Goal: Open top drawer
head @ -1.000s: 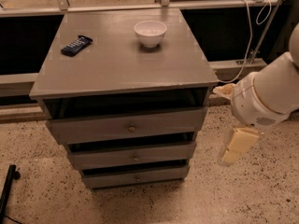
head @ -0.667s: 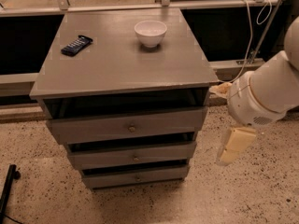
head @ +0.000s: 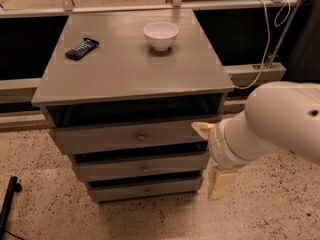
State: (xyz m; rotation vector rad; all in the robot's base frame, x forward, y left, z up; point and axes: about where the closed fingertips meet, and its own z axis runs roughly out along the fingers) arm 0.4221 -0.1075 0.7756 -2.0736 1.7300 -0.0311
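A speckled stone floor fills the lower part of the frame. Along the upper edge runs a pale ledge with dark panels behind it and metal uprights above. A grey chest stands in the middle of the frame, seen from above and in front.

On its flat top, a white bowl sits toward the back, right of centre. A dark blue packet lies at an angle near the back left corner, well apart from the bowl. A white cable hangs down at the upper right, beside the chest.

The top drawer lies directly under the chest's top, at the centre of the frame. Its wide grey front carries one small round brass knob at the middle. A dark gap shows between the upper edge of the front panel and the chest's top. Below it come the middle drawer and the bottom drawer, each with a like knob and a dark strip above its front.

The robot's white arm enters from the right edge and reaches toward the chest's right side. The gripper hangs at the right end of the drawer fronts, right of centre in the frame. Its jaws are released, with the two cream fingers spread well apart and nothing between them. The upper finger points at the right end of the top drawer's front, well to the right of the knob; whether it touches the panel I cannot tell. The lower finger hangs just beside the bottom drawer's right end.

A thin black bar slants in at the lower left corner.
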